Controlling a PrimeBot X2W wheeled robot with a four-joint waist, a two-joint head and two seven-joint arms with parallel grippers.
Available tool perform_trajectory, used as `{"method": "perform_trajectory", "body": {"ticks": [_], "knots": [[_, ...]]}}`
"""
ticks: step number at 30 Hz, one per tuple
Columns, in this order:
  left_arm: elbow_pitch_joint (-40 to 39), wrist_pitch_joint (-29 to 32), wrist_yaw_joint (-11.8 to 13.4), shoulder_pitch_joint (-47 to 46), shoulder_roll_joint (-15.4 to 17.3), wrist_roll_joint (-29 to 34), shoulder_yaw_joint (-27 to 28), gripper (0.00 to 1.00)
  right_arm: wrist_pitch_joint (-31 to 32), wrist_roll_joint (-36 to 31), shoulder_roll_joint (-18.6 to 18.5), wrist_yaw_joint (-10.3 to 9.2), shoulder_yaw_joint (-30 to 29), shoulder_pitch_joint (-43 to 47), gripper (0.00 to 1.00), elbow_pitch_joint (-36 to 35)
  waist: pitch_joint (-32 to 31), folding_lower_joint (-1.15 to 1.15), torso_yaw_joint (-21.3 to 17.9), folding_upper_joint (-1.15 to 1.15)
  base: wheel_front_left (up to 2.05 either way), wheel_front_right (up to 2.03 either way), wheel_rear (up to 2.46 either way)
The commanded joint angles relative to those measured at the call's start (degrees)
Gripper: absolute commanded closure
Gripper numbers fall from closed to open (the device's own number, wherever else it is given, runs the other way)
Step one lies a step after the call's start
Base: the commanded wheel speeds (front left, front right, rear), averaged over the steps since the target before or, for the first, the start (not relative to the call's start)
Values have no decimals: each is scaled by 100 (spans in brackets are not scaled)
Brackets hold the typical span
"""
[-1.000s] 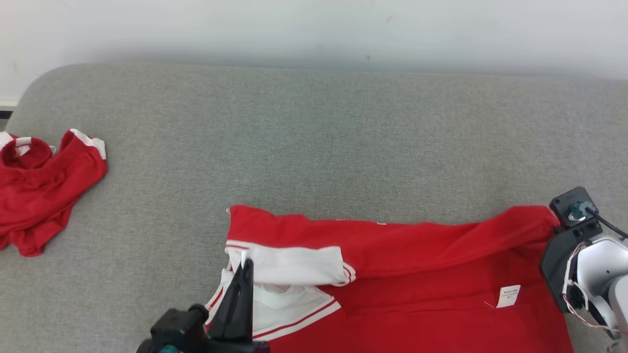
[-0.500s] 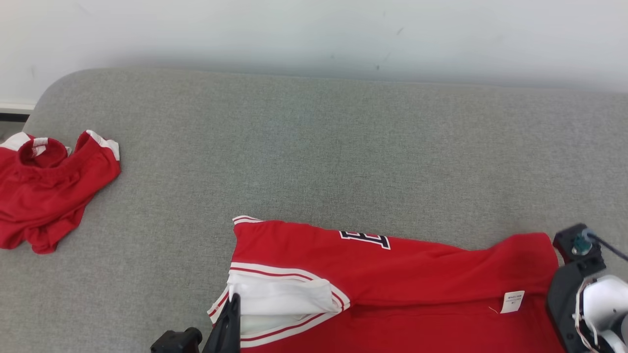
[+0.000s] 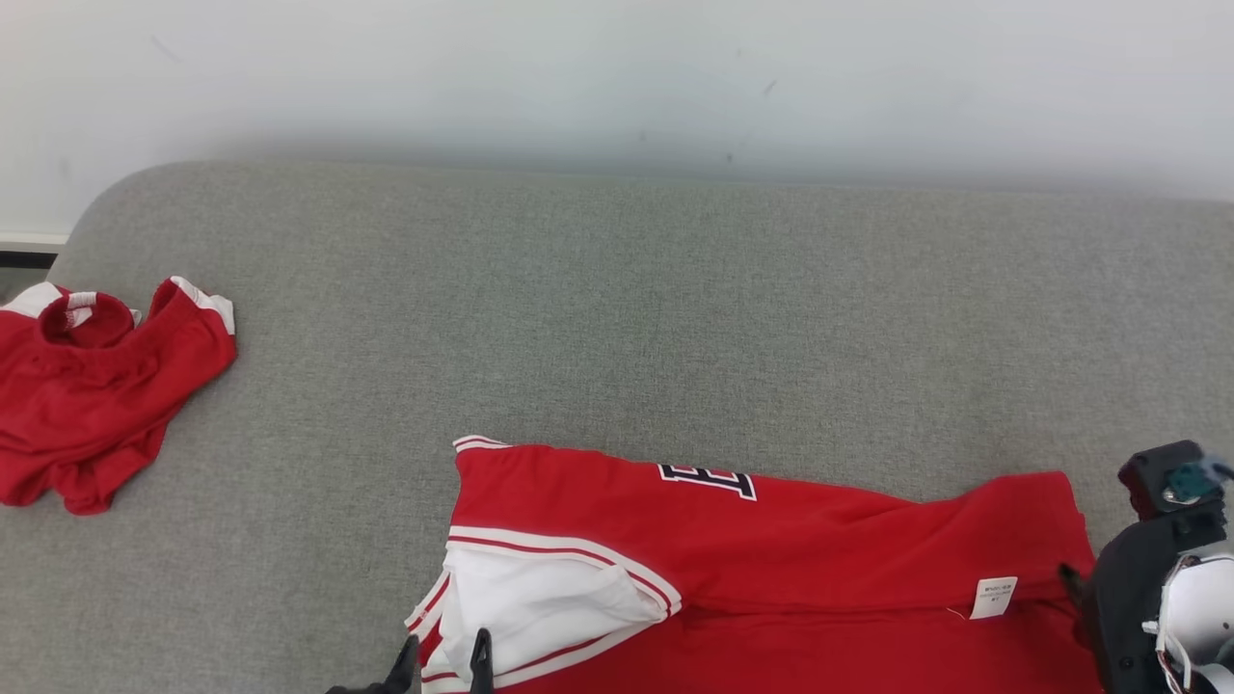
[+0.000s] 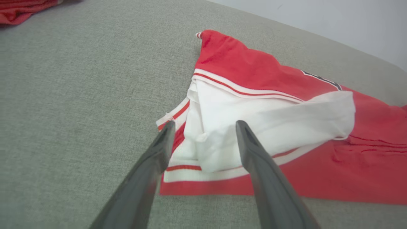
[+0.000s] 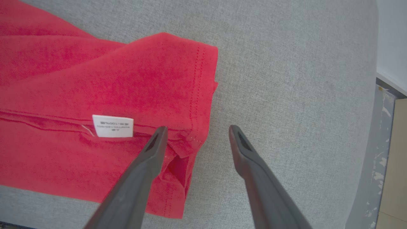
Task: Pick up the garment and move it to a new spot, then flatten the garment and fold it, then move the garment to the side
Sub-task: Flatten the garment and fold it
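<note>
Fold stage, by the look of it: found red jersey with white trim (image 3: 819, 559) doubled flat near the front edge of grey woven cushion (image 3: 617, 318). Saw left gripper (image 4: 205, 124) spread over white sleeve (image 4: 270, 121), right gripper (image 5: 197, 127) spread at stitched hem (image 5: 198, 89), clamped on nothing. Needed next, probably: fresh pinches for another fold.

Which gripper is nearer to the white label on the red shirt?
Right. The right gripper is just beside the label, at the hem of the shirt; the left gripper is over the white sleeve, at the other end.
</note>
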Motion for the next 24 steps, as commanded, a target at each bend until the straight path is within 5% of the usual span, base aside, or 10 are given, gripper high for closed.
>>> {"method": "perform_trajectory", "body": {"ticks": [1,6,10,15,24], "knots": [[12,-16,14,54,36,-42,14,0,-35,21,73,-14,-33,66,0,-36,-21,0,15,0,0,0,0],[6,-197,173,260,198,7,177,0,-390,239,730,-14,-676,392,0,-605,-143,0,103,0,0,0,0],[-280,-679,83,287,372,163,444,0,-1193,258,1671,-14,-1280,727,0,-973,-266,0,178,0,0,0,0],[-884,-825,-301,165,325,509,878,0,-2012,-65,2277,-14,-1757,839,0,-664,-341,0,158,0,0,0,0],[-1918,-821,-1295,416,-230,1157,1866,0,-2969,-463,2362,-14,-2073,538,0,689,-392,0,68,0,0,0,0]]}}
